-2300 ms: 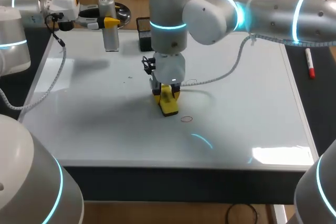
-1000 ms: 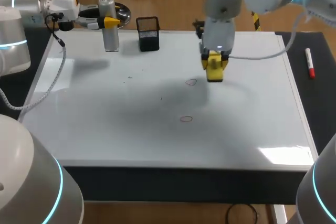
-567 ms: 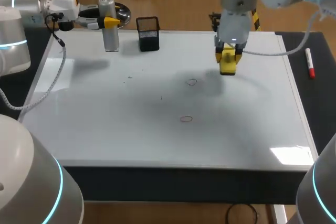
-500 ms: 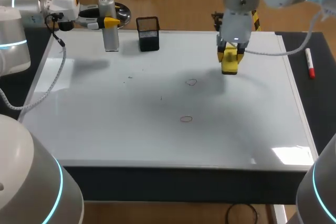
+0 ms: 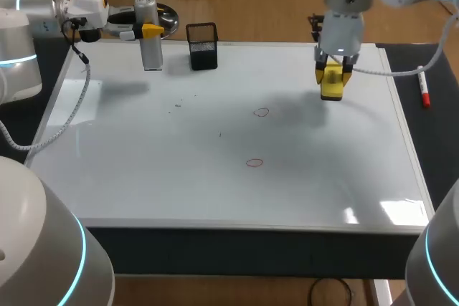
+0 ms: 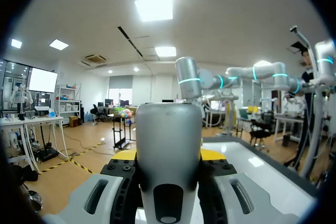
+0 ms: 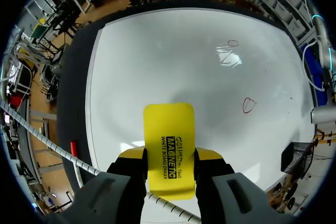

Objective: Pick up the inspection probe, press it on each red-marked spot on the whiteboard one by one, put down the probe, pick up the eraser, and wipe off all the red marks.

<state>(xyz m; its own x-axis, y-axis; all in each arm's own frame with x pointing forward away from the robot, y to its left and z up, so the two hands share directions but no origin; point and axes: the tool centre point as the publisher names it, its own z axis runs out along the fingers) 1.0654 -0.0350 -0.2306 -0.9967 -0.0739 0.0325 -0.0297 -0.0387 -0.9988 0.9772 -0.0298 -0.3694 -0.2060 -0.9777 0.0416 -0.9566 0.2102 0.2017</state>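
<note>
My left gripper (image 5: 147, 31) is shut on the silver cylindrical inspection probe (image 5: 148, 41), holding it upright over the whiteboard's (image 5: 143, 148) back left corner. In the left wrist view the probe (image 6: 169, 140) stands between the yellow tips of that gripper (image 6: 169, 157). My right gripper (image 5: 333, 75) is shut on the yellow eraser (image 5: 331, 84), above the board's back right part. In its wrist view the eraser (image 7: 169, 145) sticks out ahead of the gripper (image 7: 170, 156). Two small red ring marks (image 5: 261, 112) (image 5: 254, 163) lie mid-board, also seen as red marks (image 7: 249, 105) (image 7: 232, 42) beyond the eraser.
A black mesh holder (image 5: 203, 55) stands at the board's back edge beside the probe. A red-tipped marker (image 5: 423, 87) lies on the dark table right of the board, and shows as the marker (image 7: 73, 146) in the right wrist view.
My right arm has carried the eraser from the board's middle up and away to the back right, past both red marks. The left arm and probe have stayed put.
</note>
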